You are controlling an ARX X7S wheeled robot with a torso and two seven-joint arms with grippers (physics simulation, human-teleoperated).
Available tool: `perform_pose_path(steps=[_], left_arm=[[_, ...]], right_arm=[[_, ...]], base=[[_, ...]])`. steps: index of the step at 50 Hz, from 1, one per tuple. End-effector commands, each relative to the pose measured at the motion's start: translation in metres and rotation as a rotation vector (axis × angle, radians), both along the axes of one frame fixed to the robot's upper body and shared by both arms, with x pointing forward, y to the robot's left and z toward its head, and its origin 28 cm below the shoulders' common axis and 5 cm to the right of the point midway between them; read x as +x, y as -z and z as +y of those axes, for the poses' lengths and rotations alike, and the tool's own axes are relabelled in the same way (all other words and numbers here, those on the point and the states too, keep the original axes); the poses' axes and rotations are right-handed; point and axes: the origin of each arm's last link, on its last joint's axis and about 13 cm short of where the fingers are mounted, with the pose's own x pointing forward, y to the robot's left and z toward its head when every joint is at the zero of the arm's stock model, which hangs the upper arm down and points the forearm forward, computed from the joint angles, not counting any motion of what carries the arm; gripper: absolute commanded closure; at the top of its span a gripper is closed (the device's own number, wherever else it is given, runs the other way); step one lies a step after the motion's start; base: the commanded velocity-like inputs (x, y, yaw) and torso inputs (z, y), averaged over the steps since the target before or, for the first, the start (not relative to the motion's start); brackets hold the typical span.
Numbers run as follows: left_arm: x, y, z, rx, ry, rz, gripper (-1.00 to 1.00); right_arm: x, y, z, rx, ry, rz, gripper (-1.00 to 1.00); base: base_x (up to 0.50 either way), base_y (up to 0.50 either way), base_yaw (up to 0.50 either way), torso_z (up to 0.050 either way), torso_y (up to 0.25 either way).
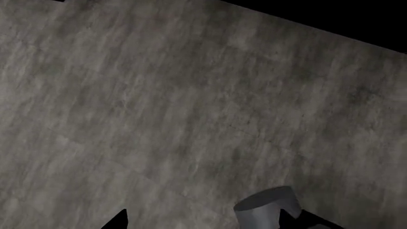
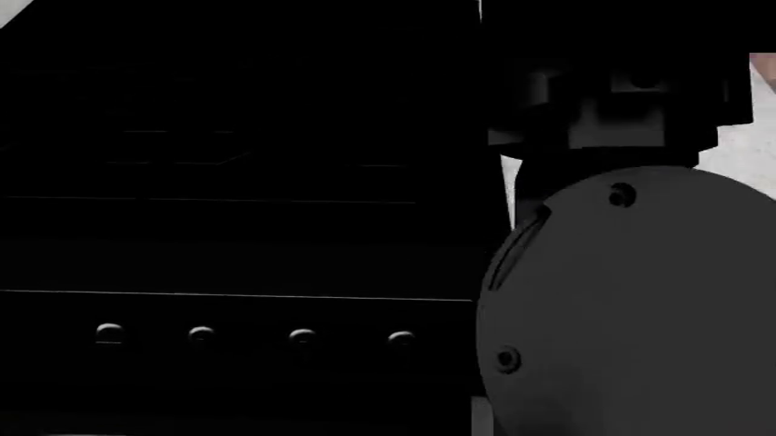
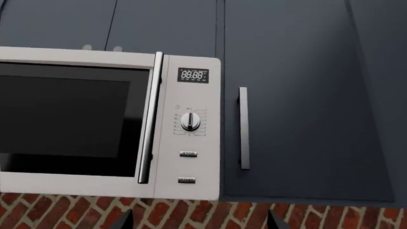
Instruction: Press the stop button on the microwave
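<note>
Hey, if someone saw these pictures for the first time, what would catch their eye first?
Probably the silver microwave in the right wrist view, set against dark blue cabinets above a brick surface, with its lit display, dial and stop button on the panel. In the head view, a big grey robot arm joint fills the right side, beside four small knobs in the dark.

Dark appliance front with four small knobs (image 2: 253, 335) beside a round grey arm housing (image 2: 631, 309).

microwave (image 3: 108, 124): silver, door shut, dark window, upright against dark cabinets
stop button (image 3: 188, 154): small silver bar on right panel, below dial, above start button
</note>
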Motion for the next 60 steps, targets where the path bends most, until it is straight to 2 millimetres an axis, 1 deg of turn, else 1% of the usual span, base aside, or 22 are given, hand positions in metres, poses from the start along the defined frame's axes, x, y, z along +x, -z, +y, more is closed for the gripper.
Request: perform_pose_path(steps=[1,2,3,4,6,8,10,14,20,27,29,30,31,32,38,41,42,44,47,51,56,60], left_arm=[[-0.033,0.006,-0.05,-0.179,-0.025,0.272,-1.0],[-0.046,0.002,-0.064,-0.214,-0.034,0.353,-1.0],[-0.03,-0.002,-0.058,-0.186,-0.023,0.286,-1.0],[-0.026,-0.004,-0.056,-0.184,-0.022,0.28,-1.0],[-0.025,-0.006,-0.055,-0.182,-0.023,0.283,-1.0],[-0.024,-0.009,-0.053,-0.18,-0.019,0.282,-1.0],[-0.024,-0.01,-0.052,-0.185,-0.026,0.284,-1.0],[-0.022,-0.014,-0.049,-0.19,-0.031,0.284,-1.0],[-0.018,-0.023,-0.042,-0.187,-0.04,0.281,-1.0],[-0.015,-0.037,-0.035,-0.191,-0.041,0.283,-1.0],[-0.013,-0.039,-0.033,-0.193,-0.045,0.281,-1.0],[-0.013,-0.039,-0.034,-0.194,-0.044,0.284,-1.0],[-0.014,-0.039,-0.034,-0.195,-0.042,0.287,-1.0],[-0.014,-0.039,-0.034,-0.197,-0.043,0.289,-1.0],[-0.014,-0.038,-0.034,-0.199,-0.043,0.285,-1.0],[-0.014,-0.037,-0.034,-0.201,-0.04,0.285,-1.0],[-0.014,-0.037,-0.034,-0.2,-0.041,0.285,-1.0],[-0.014,-0.038,-0.034,-0.199,-0.041,0.285,-1.0],[-0.014,-0.039,-0.035,-0.2,-0.039,0.284,-1.0],[-0.012,-0.044,-0.032,-0.2,-0.037,0.284,-1.0],[-0.011,-0.048,-0.031,-0.199,-0.035,0.28,-1.0],[-0.013,-0.047,-0.032,-0.202,-0.04,0.28,-1.0]], right_arm=[[0.021,-0.047,0.011,-0.049,0.041,0.031,-1.0],[0.025,-0.05,0.012,-0.049,0.041,0.043,-1.0],[0.03,-0.053,0.012,-0.043,0.04,0.057,-1.0],[0.035,-0.058,0.013,-0.04,0.054,0.062,-1.0],[0.042,-0.065,0.013,-0.027,0.063,0.074,-1.0],[0.054,-0.078,0.015,-0.028,0.092,0.078,-1.0],[0.062,-0.086,0.015,-0.025,0.119,0.081,-1.0],[0.074,-0.102,0.015,0.008,0.119,0.11,-1.0],[0.079,-0.128,0.017,0.022,0.135,0.096,-1.0],[0.083,-0.153,0.024,0.054,0.094,0.135,-1.0],[0.083,-0.156,0.026,0.051,0.078,0.139,-1.0],[0.082,-0.155,0.027,0.023,0.039,0.131,-1.0],[0.083,-0.155,0.028,0.011,0.045,0.098,-1.0],[0.084,-0.156,0.029,0.031,0.011,0.145,-1.0],[0.088,-0.154,0.03,0.017,0.042,0.141,-1.0],[0.089,-0.156,0.029,0.023,0.104,0.121,-1.0],[0.088,-0.156,0.029,0.026,0.077,0.12,-1.0],[0.088,-0.157,0.029,0.024,0.08,0.119,-1.0],[0.085,-0.162,0.031,0.025,0.043,0.106,-1.0],[0.084,-0.174,0.032,0.039,0.04,0.087,-1.0],[0.072,-0.18,0.039,0.031,0.017,0.071,-1.0],[0.073,-0.183,0.039,0.052,-0.047,0.055,-1.0]], base=[[0.0,0.0,0.0,0.048,0.133],[0.0,0.0,0.0,0.049,0.135],[0.0,0.0,0.0,0.048,0.133],[0.0,0.0,0.0,0.049,0.133],[0.0,0.0,0.0,0.048,0.132],[0.0,0.0,0.0,0.048,0.133],[0.0,0.0,0.0,0.048,0.133],[0.0,0.0,0.0,0.048,0.133],[0.0,0.0,0.0,0.048,0.133],[0.0,0.0,0.0,0.048,0.133],[0.0,0.0,0.0,0.048,0.133],[0.0,0.0,0.0,0.048,0.133],[0.19,0.0,0.0,0.048,0.133],[0.5,-0.12,0.0,0.048,0.133],[0.5,-0.12,0.0,0.048,0.134],[0.5,-0.1,0.0,0.048,0.133],[0.0,0.0,0.0,0.048,0.135],[0.0,0.0,0.0,0.048,0.134],[0.0,0.0,0.0,0.048,0.132],[0.0,0.0,0.0,0.048,0.133],[0.0,0.0,0.0,0.048,0.133],[0.25,0.0,0.0,0.049,0.133]])
